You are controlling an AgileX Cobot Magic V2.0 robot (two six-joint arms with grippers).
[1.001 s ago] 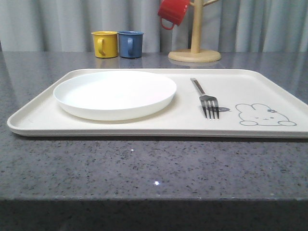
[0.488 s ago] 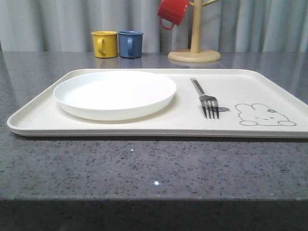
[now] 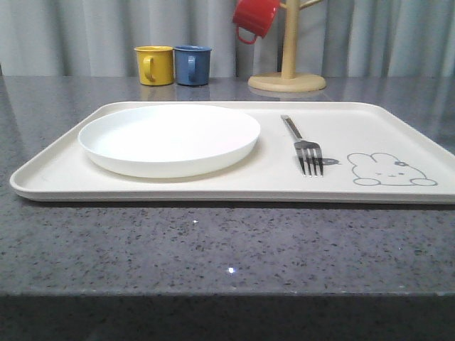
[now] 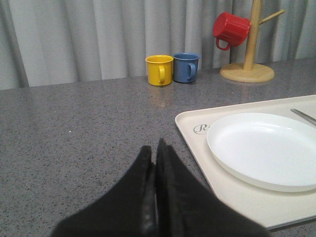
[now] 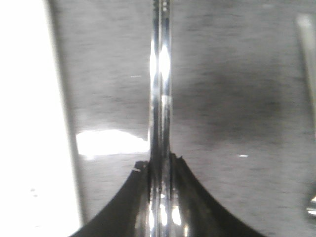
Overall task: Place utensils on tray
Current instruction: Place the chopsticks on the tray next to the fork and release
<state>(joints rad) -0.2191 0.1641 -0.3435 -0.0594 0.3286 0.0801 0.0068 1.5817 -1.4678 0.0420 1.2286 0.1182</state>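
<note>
A silver fork [image 3: 306, 145] lies on the cream tray [image 3: 213, 186], tines toward me, beside the grey rabbit drawing [image 3: 391, 170]. In the right wrist view my right gripper [image 5: 159, 160] is shut on a pair of shiny metal chopsticks [image 5: 160, 74], which stick straight out from between the fingers over the grey tabletop. The tray's pale edge [image 5: 24, 123] lies close beside them. Another slender metal piece [image 5: 307, 44] lies on the table nearby, too blurred to name. My left gripper [image 4: 154, 148] is shut with nothing in it, above the bare tabletop beside the tray's corner [image 4: 197, 138].
A round white plate [image 3: 169, 138] takes up the tray's left half. Yellow [image 3: 155, 65] and blue [image 3: 193, 65] mugs stand at the back of the table. A red mug [image 3: 256, 17] hangs on a wooden mug tree [image 3: 288, 79] behind the tray.
</note>
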